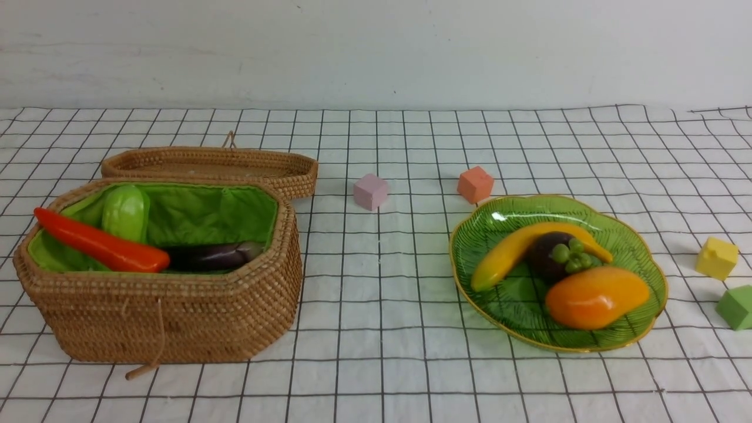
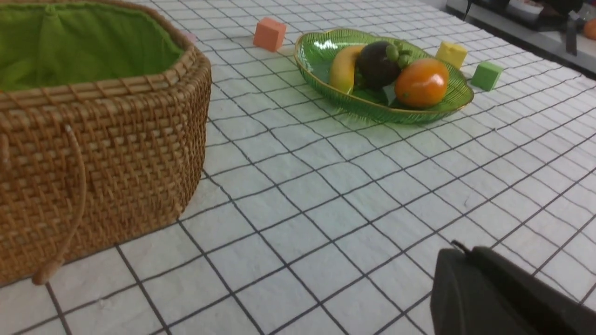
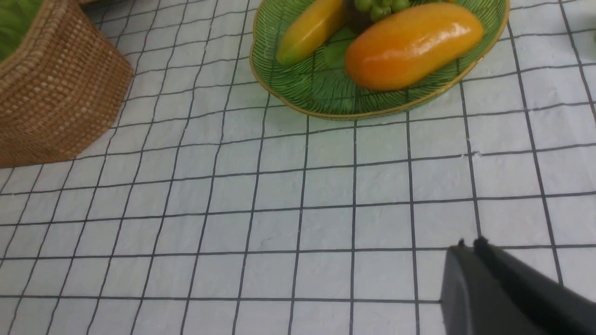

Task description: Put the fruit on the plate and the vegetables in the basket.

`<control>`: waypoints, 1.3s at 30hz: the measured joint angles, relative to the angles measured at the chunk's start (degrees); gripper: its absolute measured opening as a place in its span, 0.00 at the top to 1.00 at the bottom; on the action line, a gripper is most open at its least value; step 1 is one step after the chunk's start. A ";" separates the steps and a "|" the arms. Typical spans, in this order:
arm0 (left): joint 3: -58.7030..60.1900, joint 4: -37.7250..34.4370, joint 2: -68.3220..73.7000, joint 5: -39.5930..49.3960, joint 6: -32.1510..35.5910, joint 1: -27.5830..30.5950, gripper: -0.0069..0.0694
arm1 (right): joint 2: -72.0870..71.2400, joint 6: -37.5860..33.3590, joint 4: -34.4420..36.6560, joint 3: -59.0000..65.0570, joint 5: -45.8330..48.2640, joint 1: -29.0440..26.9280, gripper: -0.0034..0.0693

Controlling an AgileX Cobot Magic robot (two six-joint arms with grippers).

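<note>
White cloth ruled in a black grid (image 1: 382, 305) covers my table, with a pale wall behind. At nine o'clock sits the basket (image 1: 176, 317), its green lining showing. Inside I count a carrot (image 1: 100, 245) leaning on the rim, a light-green gourd (image 1: 125, 212) behind it, and an eggplant (image 1: 211, 256) low on the floor. I cannot find the radish; it may lie below the rim, hidden from me. At eleven o'clock, touching the basket's back, is its flat lid (image 1: 211, 167).

Near twelve o'clock stand a pink cube (image 1: 371, 191) and an orange cube (image 1: 475, 184). At three o'clock the plate (image 1: 640, 258) holds the banana (image 1: 511, 249), mangosteen (image 1: 549, 255) and mango (image 1: 596, 296), all touching. Past it lie a yellow cube (image 1: 717, 258) and a green cube (image 1: 735, 307).

My left gripper (image 2: 458, 246) and right gripper (image 3: 468, 243) show only as dark housings in their wrist views. Both are clenched; neither seems to carry anything.

I judge the sorting finished or nearly so. Next I would check the basket for the radish.
</note>
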 joint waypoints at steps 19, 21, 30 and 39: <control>1.17 0.05 0.31 3.12 0.00 -0.05 0.93 | -14.72 -7.19 -4.05 31.08 -30.40 -10.70 0.95; 1.17 0.01 0.31 3.12 0.00 -0.05 0.93 | -14.76 -7.19 -3.48 31.23 -30.79 -10.70 0.95; 1.17 0.01 0.31 3.12 0.00 -0.05 0.92 | -14.76 -7.19 -0.25 31.25 -30.79 -10.70 0.95; 1.17 0.01 0.31 3.12 0.00 -0.05 0.92 | -14.76 -7.19 0.09 31.25 -30.79 -10.70 0.94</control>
